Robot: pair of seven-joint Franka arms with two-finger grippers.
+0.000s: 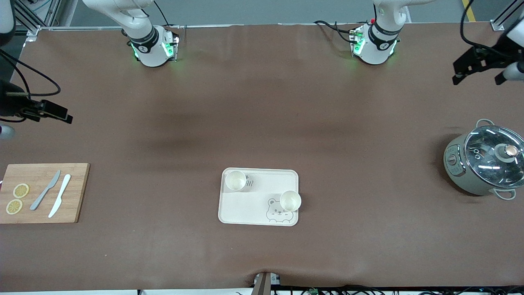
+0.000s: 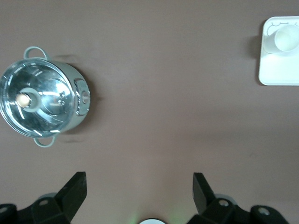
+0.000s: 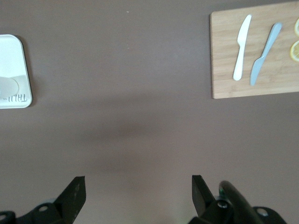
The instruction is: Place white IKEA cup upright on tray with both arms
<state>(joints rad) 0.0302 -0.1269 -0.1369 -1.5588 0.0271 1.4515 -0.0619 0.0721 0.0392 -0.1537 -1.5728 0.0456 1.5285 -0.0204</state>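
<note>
The cream tray [image 1: 262,192] lies at the table's middle, nearer the front camera. Two white cups stand upright on it. One cup [image 1: 236,180] is at the tray's corner toward the right arm's end, and the other cup [image 1: 290,200] is by the bear print toward the left arm's end. My left gripper [image 1: 478,78] hangs open and empty over the left arm's end of the table, also in its wrist view [image 2: 139,186]. My right gripper [image 1: 61,114] hangs open and empty over the right arm's end, also in its wrist view [image 3: 138,189]. Both are well apart from the tray.
A steel pot with a glass lid [image 1: 485,164] stands at the left arm's end, also in the left wrist view [image 2: 39,105]. A wooden cutting board [image 1: 75,192] with two knives and lemon slices lies at the right arm's end, also in the right wrist view [image 3: 224,56].
</note>
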